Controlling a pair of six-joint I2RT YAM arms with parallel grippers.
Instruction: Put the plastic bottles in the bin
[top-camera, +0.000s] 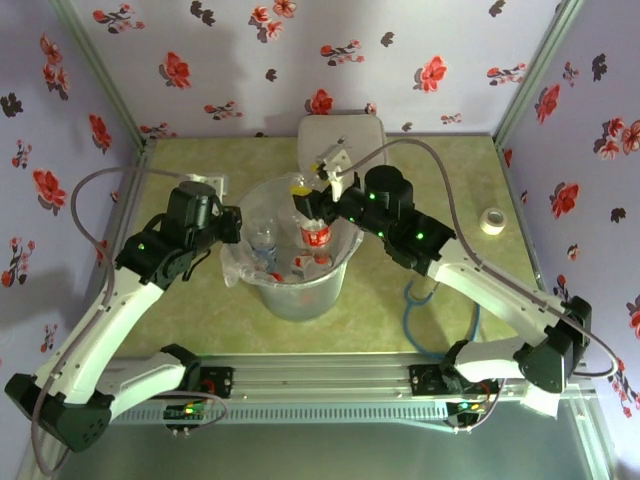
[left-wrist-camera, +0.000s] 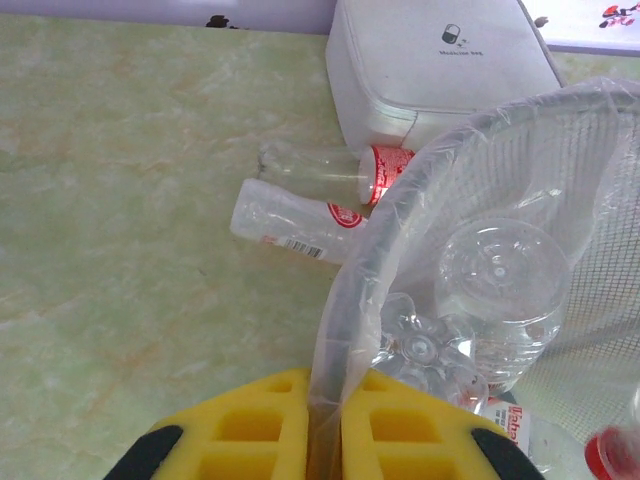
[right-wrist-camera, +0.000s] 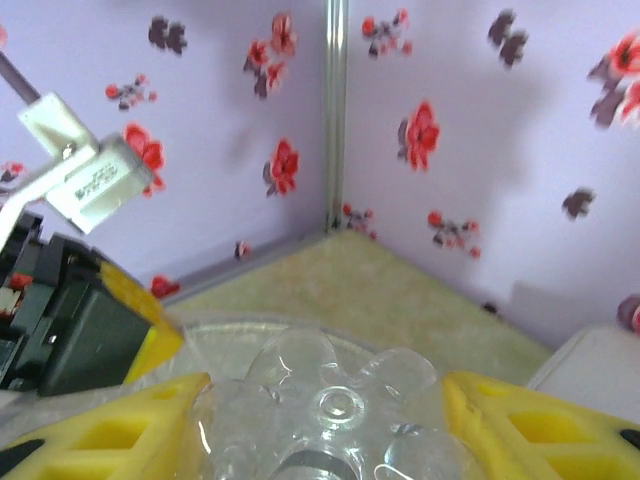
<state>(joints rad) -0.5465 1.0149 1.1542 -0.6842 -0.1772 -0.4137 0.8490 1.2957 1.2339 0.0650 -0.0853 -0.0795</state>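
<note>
from above, the left claw (top-camera: 237, 225) pinches the left rim of the bin (top-camera: 300, 295), while the right claw (top-camera: 315, 212) holds a red-labelled bottle (top-camera: 319, 238) over the bin's mouth. in the left wrist view, the left claw (left-wrist-camera: 325, 445) is pressed together on the rim, and two bottles (left-wrist-camera: 295, 222) lie on the worktop (left-wrist-camera: 120, 200) just beside the bin. in the right wrist view, the right claw (right-wrist-camera: 325, 420) grips the bottle (right-wrist-camera: 335, 405) near its base.

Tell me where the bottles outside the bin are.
Left wrist view: a far bottle and a near bottle lie side by side on the table, between the white box and the bin's left rim.
</note>
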